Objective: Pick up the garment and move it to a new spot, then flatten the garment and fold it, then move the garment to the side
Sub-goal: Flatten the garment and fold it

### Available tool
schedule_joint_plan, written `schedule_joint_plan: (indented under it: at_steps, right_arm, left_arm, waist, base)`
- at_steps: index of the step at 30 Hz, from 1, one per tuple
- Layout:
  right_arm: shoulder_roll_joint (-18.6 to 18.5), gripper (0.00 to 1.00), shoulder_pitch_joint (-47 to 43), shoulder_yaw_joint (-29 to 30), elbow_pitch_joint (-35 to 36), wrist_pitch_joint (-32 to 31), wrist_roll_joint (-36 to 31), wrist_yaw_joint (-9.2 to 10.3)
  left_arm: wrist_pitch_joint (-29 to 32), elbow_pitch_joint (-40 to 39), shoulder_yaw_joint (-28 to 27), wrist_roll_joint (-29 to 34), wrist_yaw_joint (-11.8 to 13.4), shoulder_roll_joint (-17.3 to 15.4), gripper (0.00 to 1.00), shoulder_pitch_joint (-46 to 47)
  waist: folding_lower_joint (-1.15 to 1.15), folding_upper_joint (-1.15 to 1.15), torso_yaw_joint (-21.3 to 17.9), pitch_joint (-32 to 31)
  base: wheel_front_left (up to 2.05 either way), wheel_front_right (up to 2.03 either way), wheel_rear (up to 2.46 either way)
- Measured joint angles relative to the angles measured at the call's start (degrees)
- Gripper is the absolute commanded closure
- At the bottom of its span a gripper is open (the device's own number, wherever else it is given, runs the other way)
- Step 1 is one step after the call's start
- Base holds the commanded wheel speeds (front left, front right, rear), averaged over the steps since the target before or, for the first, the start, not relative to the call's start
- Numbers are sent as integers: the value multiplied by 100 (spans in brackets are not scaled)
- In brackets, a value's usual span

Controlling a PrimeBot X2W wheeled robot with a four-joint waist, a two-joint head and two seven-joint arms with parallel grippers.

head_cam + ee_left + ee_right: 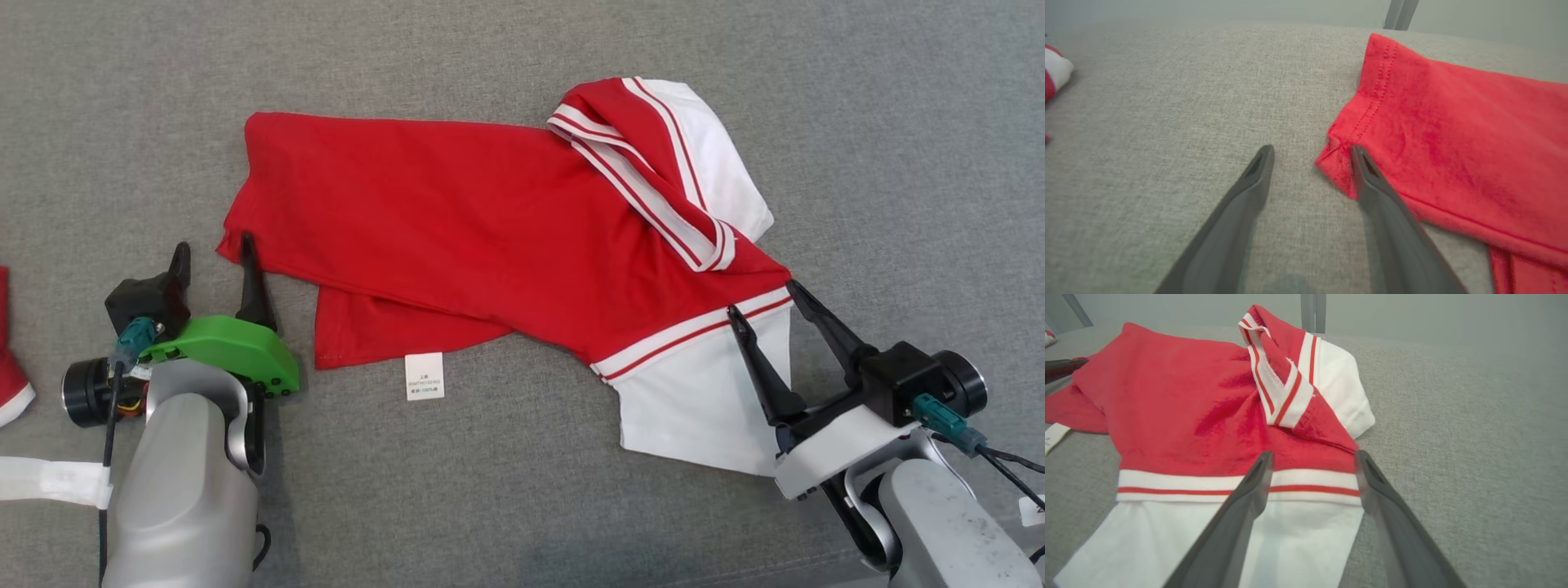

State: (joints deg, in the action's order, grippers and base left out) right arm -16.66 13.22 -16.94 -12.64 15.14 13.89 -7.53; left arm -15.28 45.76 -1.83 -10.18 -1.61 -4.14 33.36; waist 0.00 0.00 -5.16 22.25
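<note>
Garment (457,212) on grey cushion (490,49), red-white cloth (10,367) apart, left end effector (214,242), right end effector (762,297) both spread, empty

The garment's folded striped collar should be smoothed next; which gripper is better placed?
The right gripper: open, it sits over the white sleeve, near the striped collar. The left gripper, also open, is at the far hem corner of the garment.

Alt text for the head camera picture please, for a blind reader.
A red garment with white panels and red-white striped trim lies rumpled on a grey fabric surface. The left gripper stands open at its left edge, the right gripper open over its white right end.
</note>
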Motion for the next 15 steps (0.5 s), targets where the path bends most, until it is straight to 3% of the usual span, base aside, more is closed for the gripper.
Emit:
schedule_joint_plan:
  at_steps: [1, 8, 15]
  right_arm:
    - [4, 0, -5, 36, -3, 0, 1, 0]
    - [55, 0, -22, 100, -47, 0, -19, 0]
    - [182, 0, -166, 90, -241, 0, 2, 0]
  left_arm:
    - [0, 33, 7, 24, -42, 1, 100, 15]
    - [2, 7, -9, 82, -201, 32, 100, 20]
    - [10, -714, -100, 120, -279, 104, 100, -472]
  waist:
    - [0, 0, -26, 20]
    - [0, 0, -26, -35]
    - [0, 0, 67, -352]
  base:
    - [0, 0, 0]
    - [0, 0, 0]
    - [0, 0, 0]
